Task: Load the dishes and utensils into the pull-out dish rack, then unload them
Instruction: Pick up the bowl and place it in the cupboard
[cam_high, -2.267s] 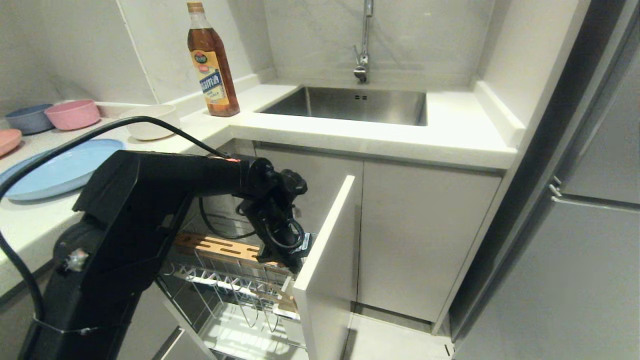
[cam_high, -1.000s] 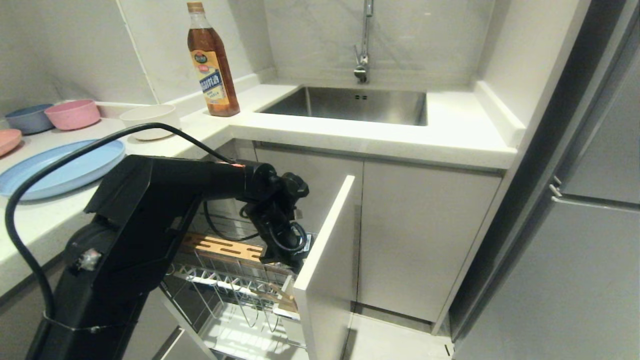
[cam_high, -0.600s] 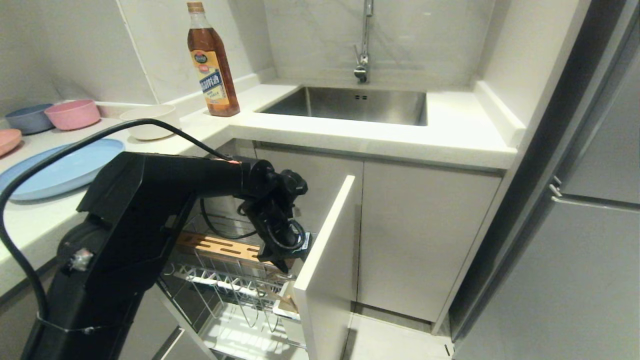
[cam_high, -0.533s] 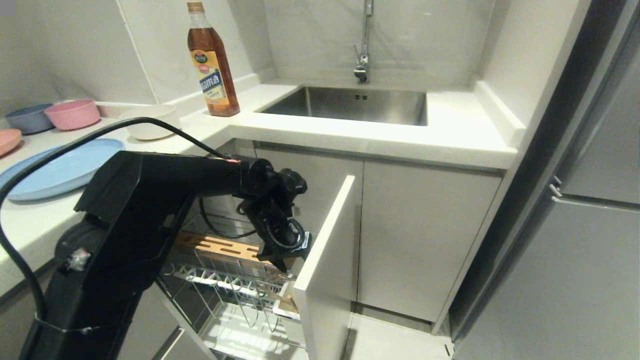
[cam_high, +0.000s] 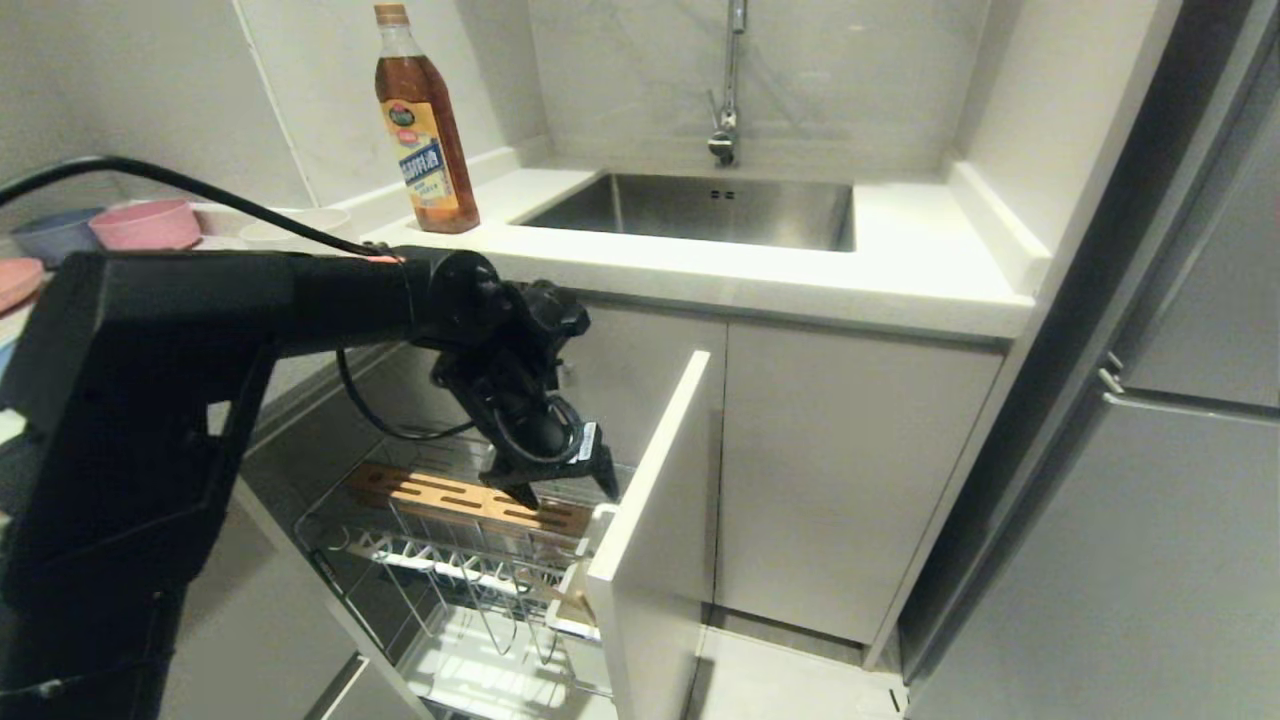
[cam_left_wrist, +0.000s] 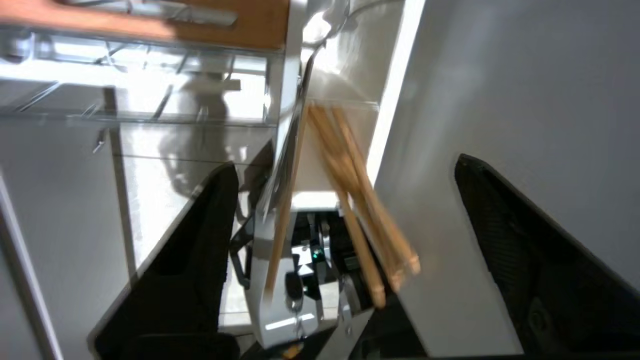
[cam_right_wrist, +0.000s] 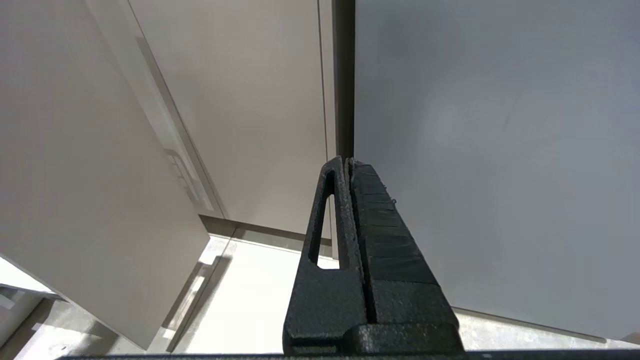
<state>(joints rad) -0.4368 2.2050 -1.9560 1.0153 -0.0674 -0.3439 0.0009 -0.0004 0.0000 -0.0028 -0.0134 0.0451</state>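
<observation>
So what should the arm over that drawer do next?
Probably lift clear and swing toward the counter for a dish. The left gripper hangs open and empty above the dish rack, and the chopsticks and spoon already stand in its holder.

Pull-out dish rack (cam_high: 470, 560) extended at 6 o'clock below counter (cam_high: 700, 270); sink (cam_high: 700, 205) at 12; bottle (cam_high: 425, 125) at 11; chopsticks (cam_left_wrist: 350, 190) and spoon (cam_left_wrist: 287, 170) stood in rack's holder against front panel (cam_high: 650, 520).
</observation>
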